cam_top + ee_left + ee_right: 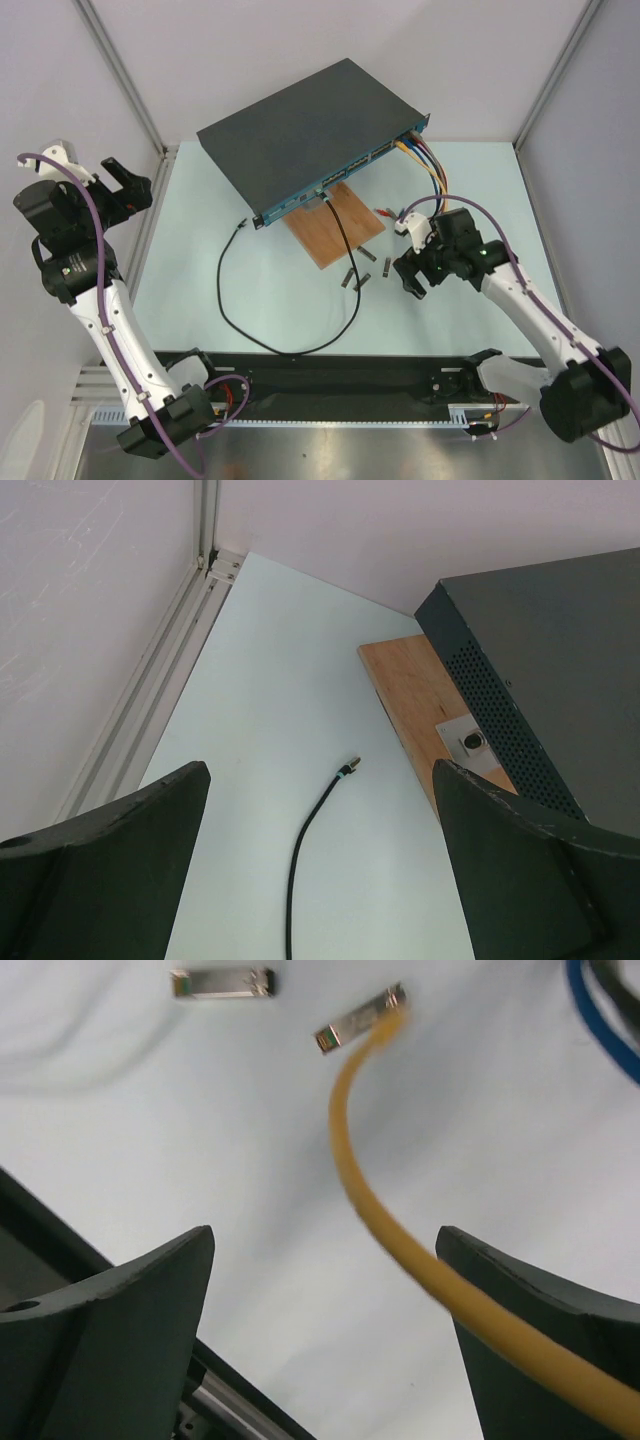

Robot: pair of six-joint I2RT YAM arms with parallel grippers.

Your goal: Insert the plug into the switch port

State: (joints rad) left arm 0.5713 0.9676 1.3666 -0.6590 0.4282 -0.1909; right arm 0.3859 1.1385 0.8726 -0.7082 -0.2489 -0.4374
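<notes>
The right claw (325,1245), wide open and empty, faces the plug (360,1020) lying slantwise ahead, its yellow cable (345,1160) trailing back toward it.

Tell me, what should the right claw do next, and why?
Probably ease the right gripper forward and down toward the plug on the yellow cable. Its jaws stand open and hold nothing. The plug lies loose on the table just beyond the fingertips, not yet in the switch, so it has to be grasped first.
</notes>
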